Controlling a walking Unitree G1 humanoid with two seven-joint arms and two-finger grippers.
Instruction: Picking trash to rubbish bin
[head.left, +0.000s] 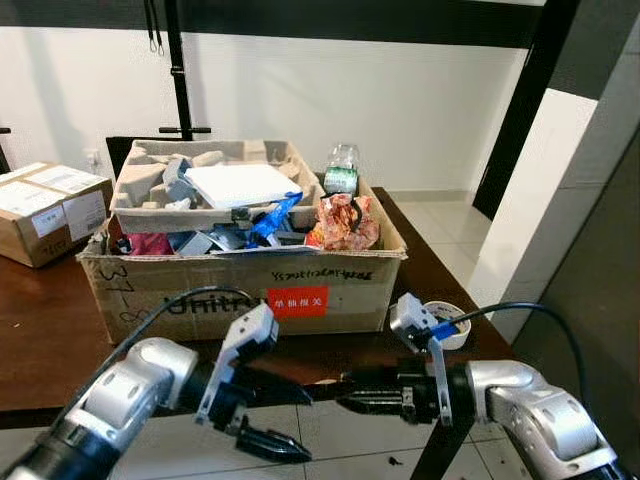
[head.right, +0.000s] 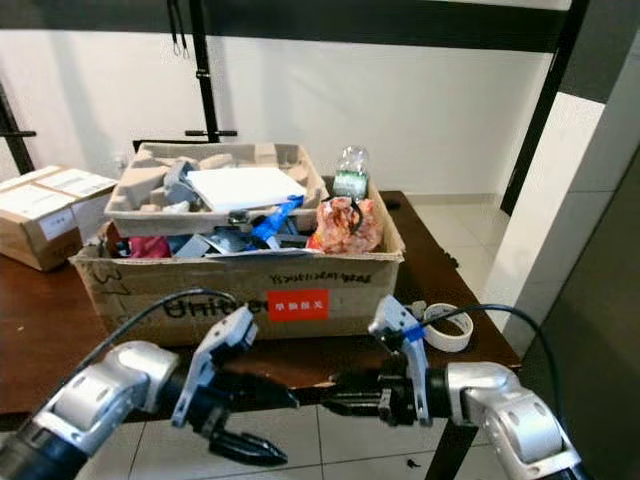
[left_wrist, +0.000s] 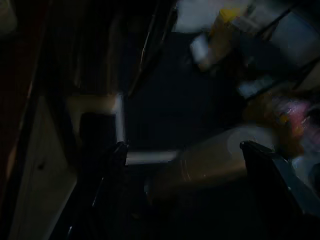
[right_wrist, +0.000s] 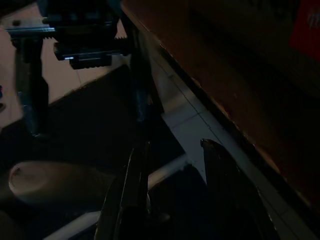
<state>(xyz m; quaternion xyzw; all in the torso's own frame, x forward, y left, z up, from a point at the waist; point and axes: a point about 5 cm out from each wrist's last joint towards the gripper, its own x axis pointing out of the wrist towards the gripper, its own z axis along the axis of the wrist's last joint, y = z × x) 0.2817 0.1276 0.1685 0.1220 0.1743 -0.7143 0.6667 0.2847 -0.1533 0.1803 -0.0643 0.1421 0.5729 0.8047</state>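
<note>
Standing on the dark wooden table (head.left: 40, 350) is a large cardboard box (head.left: 240, 285) that serves as the landmark; it bears a red label on its front face and is crammed with trash. On top of the pile, toward the box's back left, sits a grey pulp tray (head.left: 215, 185) with a white sheet lying in it. Beside the tray, inside the box, are a blue wrapper (head.left: 272, 222), a crumpled orange-red snack packet (head.left: 345, 224) at the front right corner, and a clear plastic bottle (head.left: 342, 170) at the back right. A smaller sealed carton (head.left: 45, 212) rests on the table to the left of the box, and a roll of white tape (head.right: 444, 326) lies near the table edge to its right.

Both arms hang in front of the box, below the table edge and over the tiled floor. The left gripper (head.left: 275, 415) has its two black fingers spread apart, grasping nothing. The right gripper (head.left: 352, 393) points toward the left one, its fingers slightly parted and also empty.
</note>
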